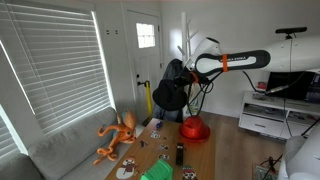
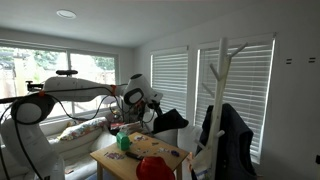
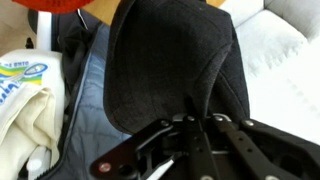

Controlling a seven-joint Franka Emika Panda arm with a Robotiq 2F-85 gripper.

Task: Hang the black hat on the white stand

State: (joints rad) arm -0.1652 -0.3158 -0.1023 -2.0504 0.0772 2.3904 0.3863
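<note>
The pincer [image 3: 190, 122] is clamped on the soft black brimmed hat [image 3: 175, 60], which hangs just before it, mid-carry. Next, the crown likely needs lifting over a prong of the tall white coat stand [image 2: 222, 60], well beyond the pincer.

White rounded arm [image 1: 240, 60] segments, orange band [image 1: 225, 62] near the wrist, black gripper [image 3: 192, 125] with linkage bars, screws

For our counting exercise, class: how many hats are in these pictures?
2. The black hat is held aloft in the claw; the red hat sits on the table. Others may be hidden behind the jacket.
</note>
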